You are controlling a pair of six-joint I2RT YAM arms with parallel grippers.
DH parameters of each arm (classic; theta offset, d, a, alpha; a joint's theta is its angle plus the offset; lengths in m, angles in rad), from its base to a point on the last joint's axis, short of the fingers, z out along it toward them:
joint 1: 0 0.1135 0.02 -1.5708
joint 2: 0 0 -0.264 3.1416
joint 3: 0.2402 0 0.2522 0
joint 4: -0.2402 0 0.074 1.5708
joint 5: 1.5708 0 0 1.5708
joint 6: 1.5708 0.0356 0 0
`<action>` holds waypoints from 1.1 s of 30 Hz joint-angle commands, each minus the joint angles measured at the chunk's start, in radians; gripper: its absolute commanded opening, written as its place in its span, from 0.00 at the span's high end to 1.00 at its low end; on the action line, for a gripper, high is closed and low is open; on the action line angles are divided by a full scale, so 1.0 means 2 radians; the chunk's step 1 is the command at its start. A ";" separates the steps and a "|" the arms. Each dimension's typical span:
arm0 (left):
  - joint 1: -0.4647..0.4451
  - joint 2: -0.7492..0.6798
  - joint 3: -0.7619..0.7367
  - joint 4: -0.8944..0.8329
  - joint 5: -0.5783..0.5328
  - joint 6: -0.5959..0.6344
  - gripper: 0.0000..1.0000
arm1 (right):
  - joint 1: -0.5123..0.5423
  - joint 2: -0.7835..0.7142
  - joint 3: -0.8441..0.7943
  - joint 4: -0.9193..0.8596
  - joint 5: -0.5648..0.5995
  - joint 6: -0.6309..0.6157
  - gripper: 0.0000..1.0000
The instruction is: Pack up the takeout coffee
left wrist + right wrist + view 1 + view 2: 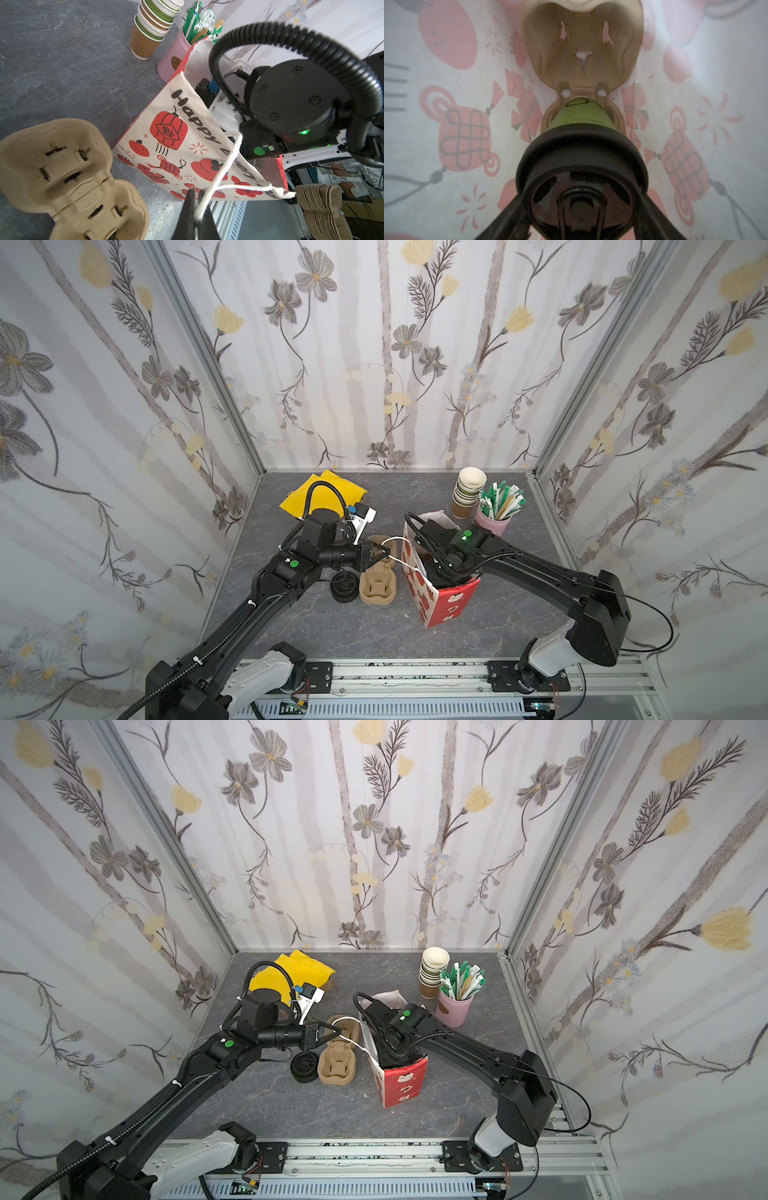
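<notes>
With right jaws clasping the lid (581,149), left jaws pinching the handle (224,166), holds the takeout coffee (581,116) inside the bag (166,128); probably light, crushable, safest by its stiff rim.

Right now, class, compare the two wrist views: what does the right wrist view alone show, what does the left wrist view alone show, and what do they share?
Only the right wrist view: inside the paper bag, the takeout coffee sits in a pulp carrier, held at its lid by the right gripper.

Only the left wrist view: the left gripper shut on the white handle, an empty carrier, the cup stack and the pink holder.

Both: the bag's red print.
</notes>
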 commanded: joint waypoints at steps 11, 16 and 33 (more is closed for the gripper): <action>0.000 -0.001 -0.002 0.014 0.006 0.003 1.00 | 0.001 0.010 -0.009 -0.008 -0.006 -0.002 0.32; 0.001 -0.002 -0.002 0.015 0.005 0.002 1.00 | 0.001 0.008 0.000 -0.015 -0.003 -0.003 0.25; 0.000 -0.006 -0.006 0.014 -0.001 0.002 1.00 | 0.005 -0.007 0.043 -0.032 0.024 0.004 0.11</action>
